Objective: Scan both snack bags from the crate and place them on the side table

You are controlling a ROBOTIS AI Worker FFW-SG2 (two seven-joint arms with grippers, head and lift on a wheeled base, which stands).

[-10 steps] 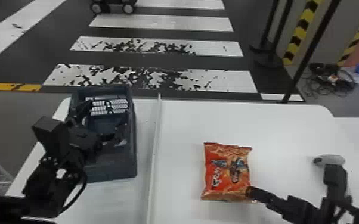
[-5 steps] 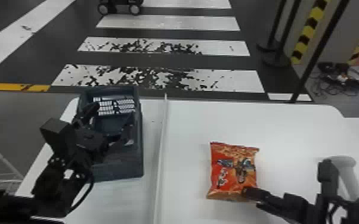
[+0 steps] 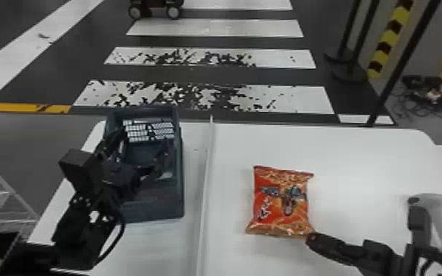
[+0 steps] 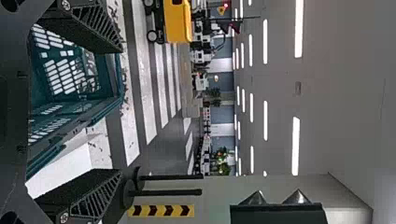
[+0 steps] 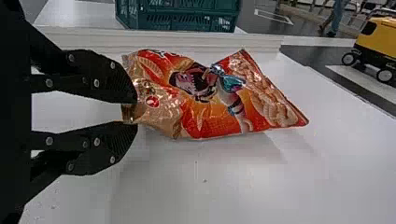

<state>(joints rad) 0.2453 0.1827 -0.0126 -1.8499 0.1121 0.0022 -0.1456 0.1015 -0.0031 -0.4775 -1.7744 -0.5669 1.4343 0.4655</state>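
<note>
Now the bag (image 3: pixel 281 202) lies right of the crate (image 3: pixel 158 207), slightly nearer it than a second ago, its corner clamped in the right gripper (image 5: pixel 136 113), so scanning probably follows. The scanner (image 3: pixel 429 200) sits farther right of the crate; the left gripper (image 4: pixel 121 110) spreads wide over the crate. I count one bag, one crate, one scanner.

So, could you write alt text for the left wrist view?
Two black fingers stand wide apart before a green lattice-walled crate; beyond, turned sideways, are a white-striped floor, a yellow wheeled machine and ceiling lights.
</note>
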